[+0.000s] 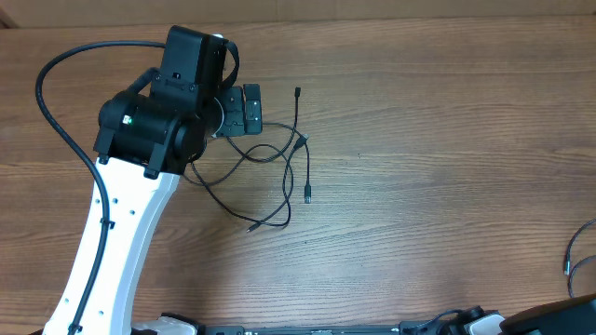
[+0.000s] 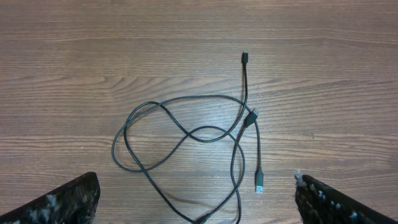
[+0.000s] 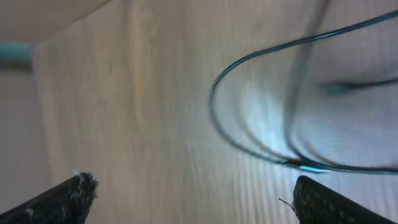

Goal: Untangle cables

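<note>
Your left gripper (image 2: 196,180) hangs wide open over the tangled cables (image 2: 252,117), far left; right gripper (image 3: 191,180) also spread wide, view blurred.

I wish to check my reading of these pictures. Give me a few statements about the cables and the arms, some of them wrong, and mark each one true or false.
1. The cables lie on the wooden table. True.
2. The left end effector is shut on a cable. False: its fingers stand wide apart and hold nothing.
3. The cables cross one another in loops. True.
4. The right arm reaches over the cables. False: in the overhead view it shows only at the lower right edge, far from them.
</note>
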Available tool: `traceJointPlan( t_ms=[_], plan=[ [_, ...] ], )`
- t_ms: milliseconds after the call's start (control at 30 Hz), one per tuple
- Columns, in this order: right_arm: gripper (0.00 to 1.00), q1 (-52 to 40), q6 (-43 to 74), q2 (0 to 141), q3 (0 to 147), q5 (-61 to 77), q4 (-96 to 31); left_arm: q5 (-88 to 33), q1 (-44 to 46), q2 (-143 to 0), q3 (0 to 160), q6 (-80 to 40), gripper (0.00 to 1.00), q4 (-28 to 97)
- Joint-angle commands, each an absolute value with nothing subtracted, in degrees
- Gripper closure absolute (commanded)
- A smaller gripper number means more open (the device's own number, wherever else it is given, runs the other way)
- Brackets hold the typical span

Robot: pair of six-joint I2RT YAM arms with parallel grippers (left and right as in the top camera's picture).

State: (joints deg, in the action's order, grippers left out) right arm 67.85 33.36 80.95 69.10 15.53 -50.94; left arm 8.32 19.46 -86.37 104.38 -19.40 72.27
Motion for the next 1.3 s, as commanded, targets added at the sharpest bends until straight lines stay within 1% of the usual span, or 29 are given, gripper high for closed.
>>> traceJointPlan(
  t_ms=[0, 133, 200, 267, 367, 500, 767, 1033, 1267],
  plan=[
    [0.0, 67.9, 23.8, 80.4, 69.8, 29.4, -49.7, 7.9, 19.4, -86.2, 105.0, -20.2, 0.0, 72.2],
    [0.0, 66.0, 15.2, 80.4, 69.8, 44.6, -49.0, 7.9, 19.4, -86.2, 105.0, -20.2, 0.0, 72.2],
    [0.0, 63.9, 11.6, 80.4, 69.8, 49.6, -49.3, 7.9, 19.4, -86.2, 105.0, -20.2, 0.0, 72.2],
    [0.0, 60.6, 7.7, 80.4, 69.8, 51.3, -50.4, 7.9, 19.4, -86.2, 105.0, -20.2, 0.0, 72.2],
    [0.0, 54.4, 2.8, 80.4, 69.7, 51.1, -52.0, 7.9, 19.4, -86.2, 105.0, -20.2, 0.0, 72.2],
    [0.0, 43.4, -1.9, 80.4, 69.7, 50.7, -53.3, 7.9, 19.4, -86.2, 105.0, -20.2, 0.0, 72.2],
    [0.0, 20.5, -2.0, 81.1, 69.7, 42.8, -52.8, 7.9, 19.4, -86.2, 105.0, -20.2, 0.0, 72.2],
    [0.0, -0.1, -1.9, 86.3, 69.2, 38.1, -47.6, 7.9, 19.4, -86.2, 105.0, -20.2, 0.0, 72.2],
    [0.0, -11.0, -1.8, 93.1, 68.6, 38.2, -39.9, 7.9, 19.4, -86.2, 105.0, -20.2, 0.0, 72.2]
  ],
)
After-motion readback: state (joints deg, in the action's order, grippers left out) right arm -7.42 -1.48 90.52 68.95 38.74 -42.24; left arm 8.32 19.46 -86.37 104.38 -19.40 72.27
